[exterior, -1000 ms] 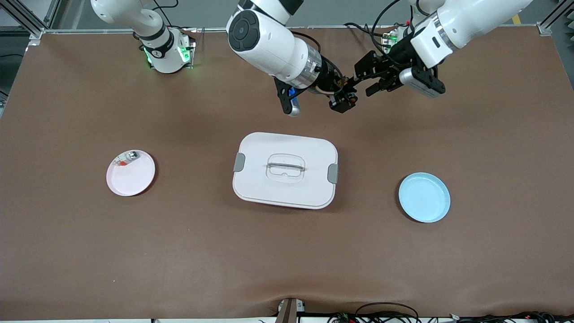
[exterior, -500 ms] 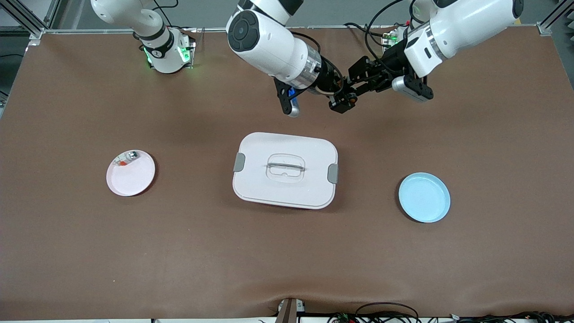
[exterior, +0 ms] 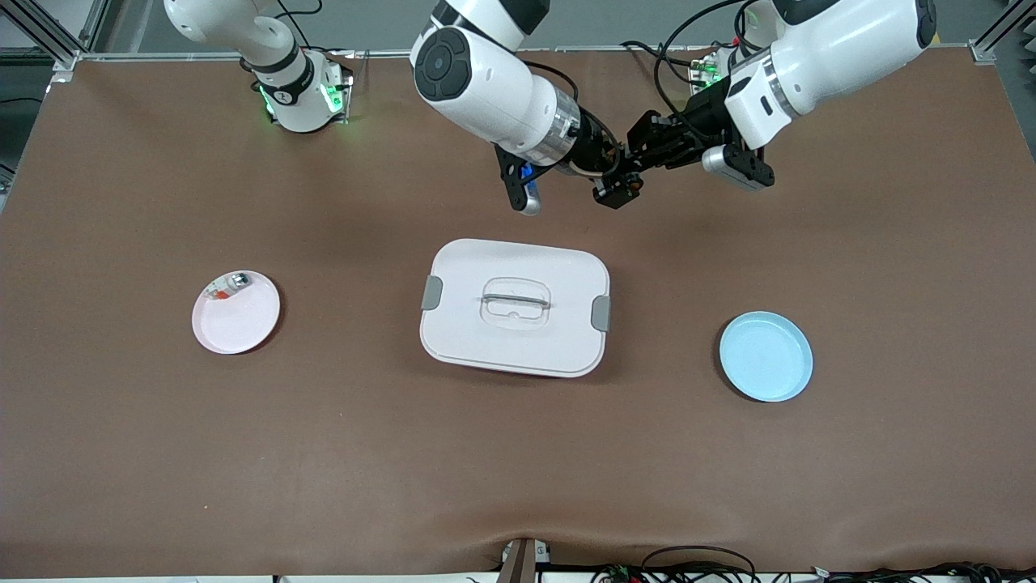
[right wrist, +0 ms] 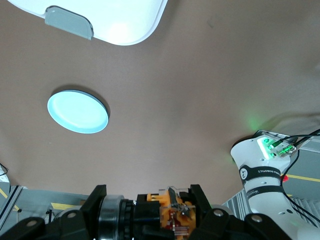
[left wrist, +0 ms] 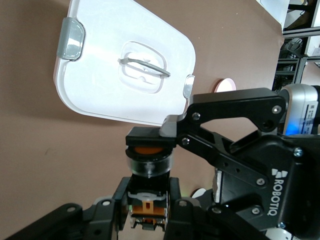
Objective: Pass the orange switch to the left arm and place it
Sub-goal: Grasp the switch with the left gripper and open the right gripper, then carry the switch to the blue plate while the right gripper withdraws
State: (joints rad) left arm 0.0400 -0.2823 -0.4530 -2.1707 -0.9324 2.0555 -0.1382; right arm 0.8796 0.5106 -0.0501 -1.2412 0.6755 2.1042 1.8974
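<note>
The orange switch (exterior: 626, 183) hangs in the air over the bare table, between the robots' bases and the box (exterior: 515, 308). My right gripper (exterior: 617, 188) is shut on it end to end, one finger on the cap and one on the terminal end; the right wrist view shows the switch (right wrist: 172, 210) between its fingers. My left gripper (exterior: 639, 160) meets it from the left arm's end, its two fingers pressed on the sides of the switch body (left wrist: 148, 197). The orange cap (left wrist: 148, 149) sits under a finger (left wrist: 150, 134) of the right gripper. The box lies shut, lower than both grippers.
A pink plate (exterior: 236, 312) with a small silver-and-red piece (exterior: 227, 286) lies toward the right arm's end. A light-blue plate (exterior: 766, 356) lies toward the left arm's end and shows in the right wrist view (right wrist: 77, 111). Cables trail near the left arm's base (exterior: 704, 69).
My left gripper has moved toward my right gripper and closed in around the switch. The right gripper has held nearly still with the switch.
</note>
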